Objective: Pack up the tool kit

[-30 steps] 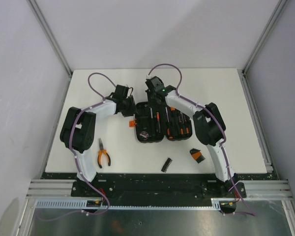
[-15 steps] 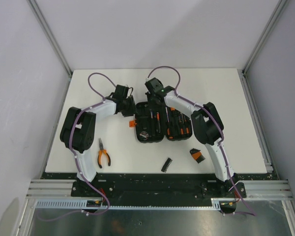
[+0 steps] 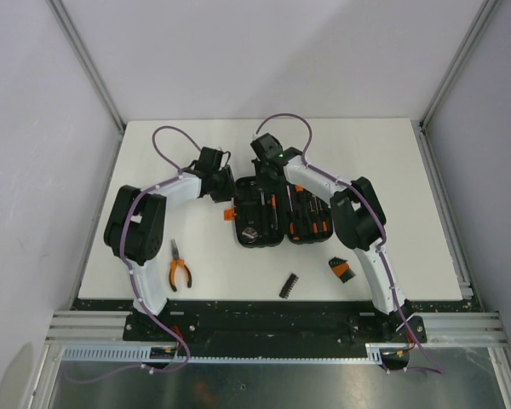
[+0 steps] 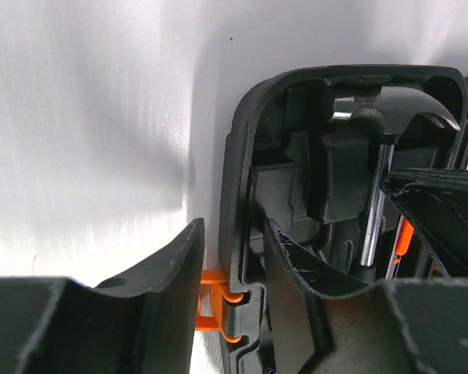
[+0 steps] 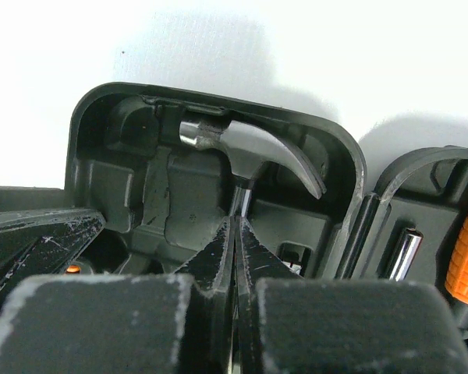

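nearest the arm bases, three pieces lie loose on the table [image 3: 409,213]: the orange-handled pliers [image 3: 179,271] to the left, a short black ribbed strip [image 3: 289,285] near the middle and a small black-and-orange piece [image 3: 341,270] to its right, all well apart from the case [image 3: 261,244]. so the packing looks only partly done. the case lies open and flat at mid-table with its orange latch [image 3: 227,213] on the left. orange-handled screwdrivers [image 3: 311,223] fill its right half, and the hammer [image 5: 249,152] sits in its moulded slot at the far end of the left half. the three loose pieces have yet to go in and the lid has yet to be closed and latched. the left hand [image 4: 234,230] has its fingers apart, straddling the case's left wall just above the latch, one finger outside and one inside. the right hand [image 5: 234,222] has its fingers brought together, tips over the hammer's shaft; whether they pinch anything i cannot tell. against a second ago almost nothing differs: case and loose pieces lie where they did, the left arm looks unmoved, and the right arm's elbow has drifted slightly left.
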Tool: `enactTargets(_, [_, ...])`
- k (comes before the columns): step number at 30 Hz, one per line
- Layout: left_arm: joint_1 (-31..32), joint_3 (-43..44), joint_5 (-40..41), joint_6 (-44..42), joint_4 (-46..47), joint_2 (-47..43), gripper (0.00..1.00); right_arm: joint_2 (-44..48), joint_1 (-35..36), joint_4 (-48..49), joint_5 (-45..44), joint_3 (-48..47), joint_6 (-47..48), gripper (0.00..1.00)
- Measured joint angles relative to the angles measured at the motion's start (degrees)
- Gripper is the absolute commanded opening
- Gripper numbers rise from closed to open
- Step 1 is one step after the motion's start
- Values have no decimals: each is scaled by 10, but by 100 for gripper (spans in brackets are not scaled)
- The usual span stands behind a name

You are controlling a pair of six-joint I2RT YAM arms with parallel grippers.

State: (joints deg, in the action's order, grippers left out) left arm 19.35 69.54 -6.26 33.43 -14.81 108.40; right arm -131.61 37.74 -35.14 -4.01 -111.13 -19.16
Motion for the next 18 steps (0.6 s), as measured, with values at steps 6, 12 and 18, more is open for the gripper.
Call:
enactTargets(6, [0, 0, -3, 0, 0, 0, 41, -2, 0, 11, 0, 14, -7, 0])
enactTargets(12, [0, 0, -6, 0, -1, 0, 41, 0, 4, 21, -7, 25, -10, 0])
enactTargets(18, [0, 0, -13, 0, -1, 0, 43, 3, 11, 23, -31, 25, -14, 0])
